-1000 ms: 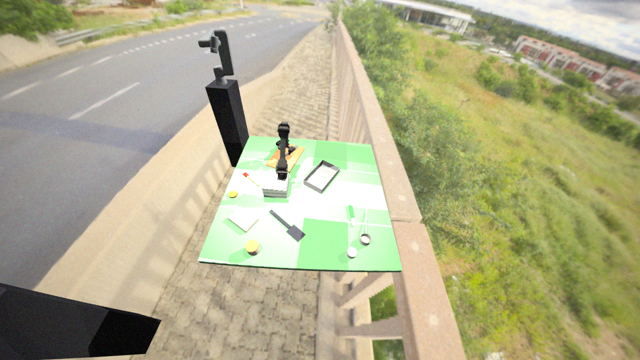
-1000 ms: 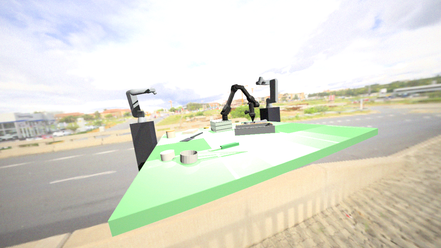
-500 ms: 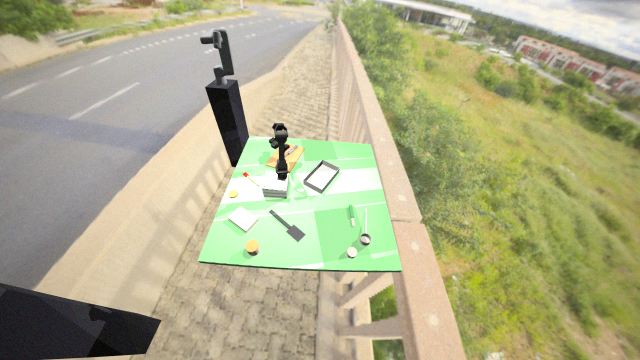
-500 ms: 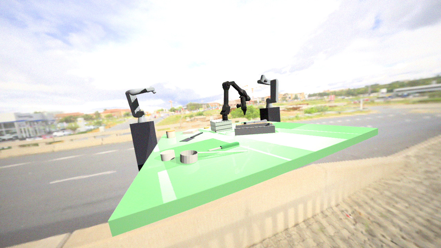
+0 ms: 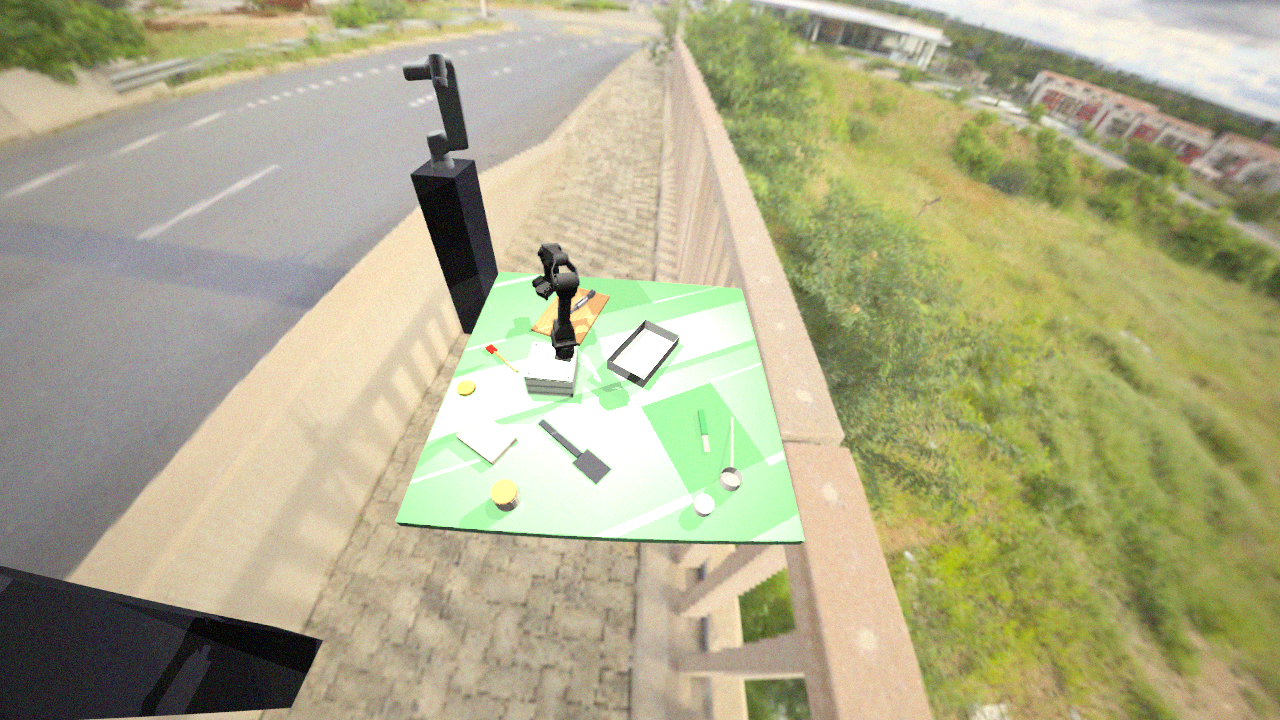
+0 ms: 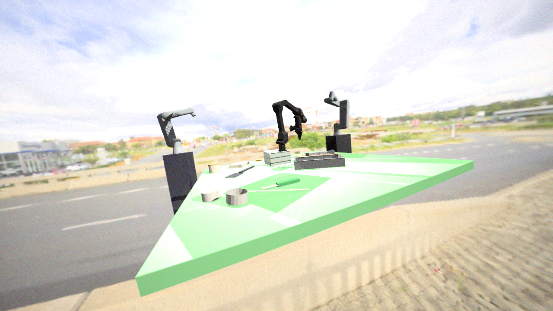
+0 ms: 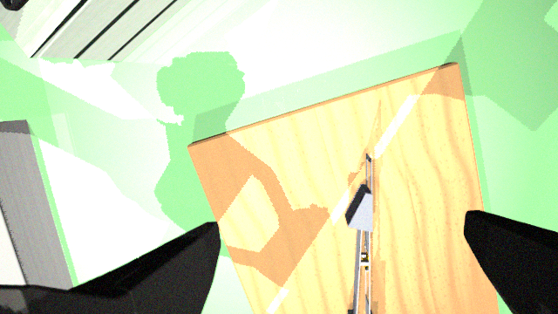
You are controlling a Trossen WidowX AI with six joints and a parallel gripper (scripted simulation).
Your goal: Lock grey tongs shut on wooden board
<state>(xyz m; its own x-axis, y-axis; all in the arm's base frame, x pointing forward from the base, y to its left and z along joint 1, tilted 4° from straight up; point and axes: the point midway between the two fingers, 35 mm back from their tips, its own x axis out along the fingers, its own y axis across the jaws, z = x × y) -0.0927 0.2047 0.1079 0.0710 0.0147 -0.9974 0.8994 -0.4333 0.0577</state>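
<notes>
The grey tongs (image 5: 581, 299) (image 7: 365, 214) lie on the wooden board (image 5: 547, 324) (image 7: 418, 153). In the wrist view their two arms run close together, nearly parallel, and look shut; the near end is cut off by the frame edge. The lock inside the hinge cannot be seen. My gripper (image 7: 339, 228) (image 6: 299, 138) is wide open and empty. It is above the board, with its fingers on either side of the tongs in the wrist view, clear of them. The roasting tin (image 5: 626, 377) (image 6: 319, 163) (image 7: 39, 218) stands beside the board with no tongs across it.
The arm's grey base block (image 5: 550, 383) (image 6: 277, 157) (image 7: 87, 30) stands close to the board. A red-headed brush (image 5: 491, 349), a black spatula (image 5: 590, 464), a green-handled knife (image 5: 702, 420) (image 6: 287, 182) and a small pan (image 6: 236, 196) lie farther off.
</notes>
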